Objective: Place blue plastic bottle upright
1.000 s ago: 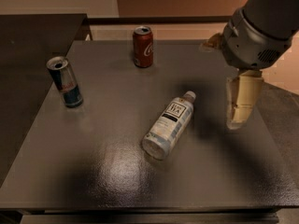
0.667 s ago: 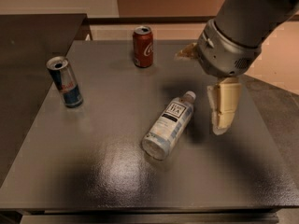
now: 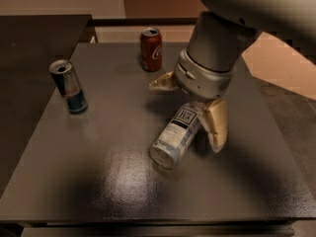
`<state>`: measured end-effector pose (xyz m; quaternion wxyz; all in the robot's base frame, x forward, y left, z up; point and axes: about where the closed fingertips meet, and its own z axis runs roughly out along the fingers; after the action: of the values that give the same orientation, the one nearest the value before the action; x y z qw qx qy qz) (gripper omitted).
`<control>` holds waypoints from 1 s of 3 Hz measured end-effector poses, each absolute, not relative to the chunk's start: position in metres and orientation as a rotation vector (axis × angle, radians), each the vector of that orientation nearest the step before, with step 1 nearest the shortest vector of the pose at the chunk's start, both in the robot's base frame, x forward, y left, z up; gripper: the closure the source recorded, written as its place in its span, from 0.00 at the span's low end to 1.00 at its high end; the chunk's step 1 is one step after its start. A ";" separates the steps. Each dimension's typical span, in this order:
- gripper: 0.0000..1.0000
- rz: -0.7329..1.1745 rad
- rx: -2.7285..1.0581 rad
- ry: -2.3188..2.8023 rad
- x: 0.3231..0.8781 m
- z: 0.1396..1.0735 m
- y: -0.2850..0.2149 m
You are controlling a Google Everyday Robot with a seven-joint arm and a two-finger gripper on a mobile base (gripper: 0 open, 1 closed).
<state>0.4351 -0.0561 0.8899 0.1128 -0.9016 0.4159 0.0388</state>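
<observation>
Dark desk (image 3: 98, 172) carries the blue plastic bottle (image 3: 174, 138), lying on its side. Over its cap end hangs the gripper (image 3: 186, 113), fingers (image 3: 217, 125) spread apart.

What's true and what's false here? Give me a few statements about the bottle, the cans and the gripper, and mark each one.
1. The bottle lies on its side on the table. True.
2. The red can lies on its side. False: it stands upright.
3. The gripper hangs over the bottle's far end. True.
4. The blue-and-silver can stands on the picture's right side. False: it stands on the picture's left, apart from the bottle.
</observation>
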 end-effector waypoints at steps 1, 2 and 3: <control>0.00 0.095 -2.766 1.047 0.434 0.870 -0.046; 0.00 0.045 -2.848 0.926 0.439 0.857 -0.041; 0.00 0.016 -2.880 0.875 0.448 0.854 -0.040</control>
<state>0.4478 -0.0402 0.8543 0.0658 -0.9547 0.2901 0.0052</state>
